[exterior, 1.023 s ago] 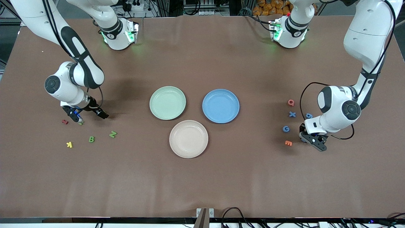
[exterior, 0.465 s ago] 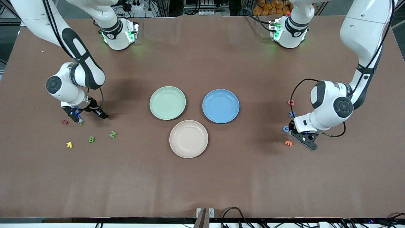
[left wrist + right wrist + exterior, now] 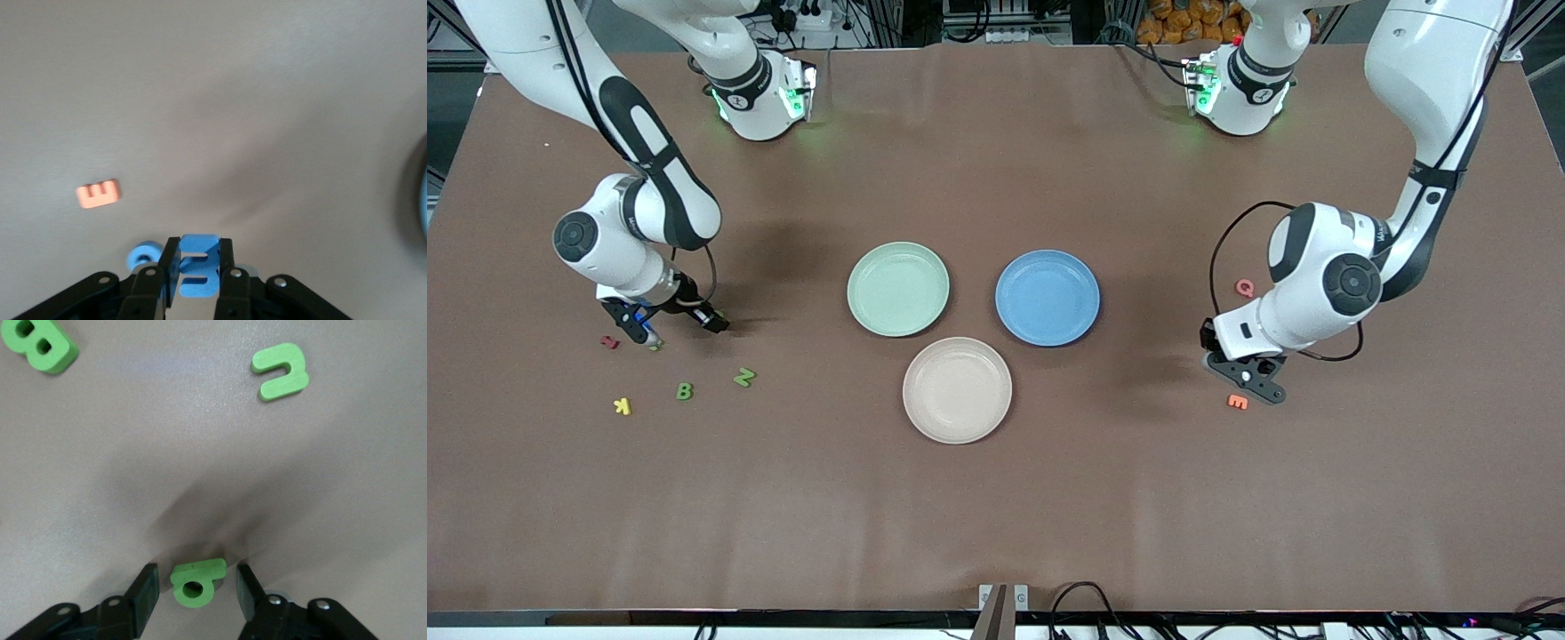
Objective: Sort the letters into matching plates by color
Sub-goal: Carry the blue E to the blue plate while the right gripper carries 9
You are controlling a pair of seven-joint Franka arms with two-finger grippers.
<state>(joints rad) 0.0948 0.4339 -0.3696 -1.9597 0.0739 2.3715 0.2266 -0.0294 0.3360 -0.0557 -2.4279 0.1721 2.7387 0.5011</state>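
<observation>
While all three plates (image 3: pixel 898 289) sit bare, left gripper (image 3: pixel 198 267) clamps blue letter (image 3: pixel 199 263), right gripper (image 3: pixel 193 587) ajar.

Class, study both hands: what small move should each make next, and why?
Probably the right hand should finish closing: its fingers flank a green letter without touching it. The left hand, already shut on a blue letter, should likely carry it over the blue plate.
</observation>
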